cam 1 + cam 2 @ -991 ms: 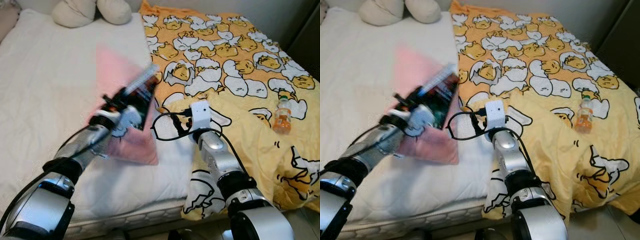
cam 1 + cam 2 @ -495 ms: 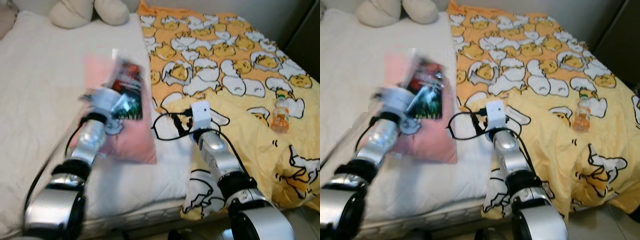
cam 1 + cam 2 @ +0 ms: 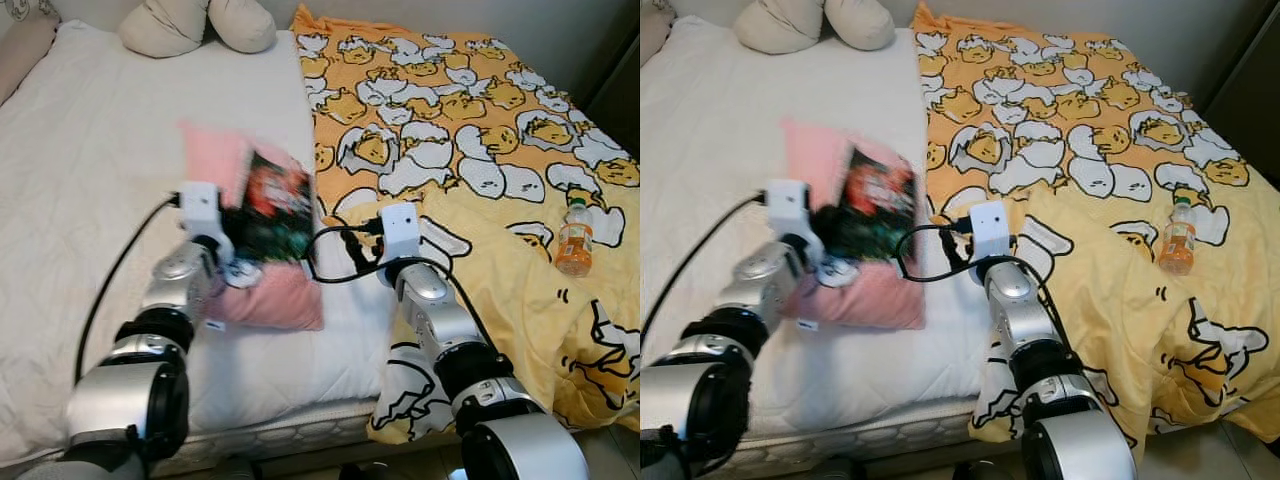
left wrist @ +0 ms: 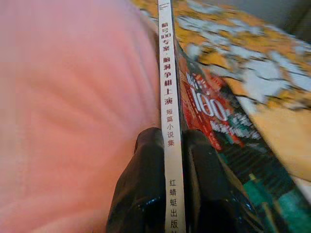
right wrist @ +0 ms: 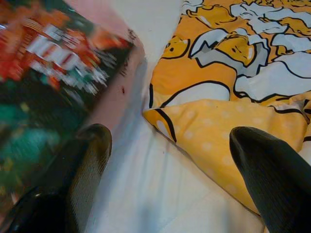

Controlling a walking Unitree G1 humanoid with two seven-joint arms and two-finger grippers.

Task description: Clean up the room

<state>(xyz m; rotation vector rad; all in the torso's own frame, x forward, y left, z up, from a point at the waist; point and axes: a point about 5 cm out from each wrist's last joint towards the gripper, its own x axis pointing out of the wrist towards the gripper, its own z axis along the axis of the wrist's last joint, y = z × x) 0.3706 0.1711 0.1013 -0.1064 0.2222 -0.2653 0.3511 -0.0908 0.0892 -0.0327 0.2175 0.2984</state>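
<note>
The left gripper (image 4: 167, 160), at about nine o'clock in the head views, is clenched on the white spine of a thin paperback book with a red, green and black cover (image 3: 276, 205), one black finger (image 4: 141, 184) pressed against each side; holding it by the spine keeps the pages from fanning open and lets the book stand on edge, tilted, above a flat pink rectangular cushion (image 3: 268, 298) that lies on the white mattress (image 3: 80, 180). Whether the book's lower edge touches the cushion cannot be told. The right gripper (image 5: 167, 165), near the middle of the head views, hangs released, its two black fingers spread wide over the strip of white sheet between the cushion and the folded edge of a yellow-orange duvet printed with white egg-and-yolk characters (image 3: 470, 140); this posture probably serves as a ready position, judged rather than seen. At about three o'clock, well apart from both grippers, a small clear plastic bottle of orange drink with a green cap (image 3: 574, 237) lies on the duvet, likely another item for tidying. Farthest, at about eleven o'clock, two rounded cream-coloured pillows (image 3: 195, 24) rest at the head of the bed. The book is lifted clear of the sheet but not yet put away.
</note>
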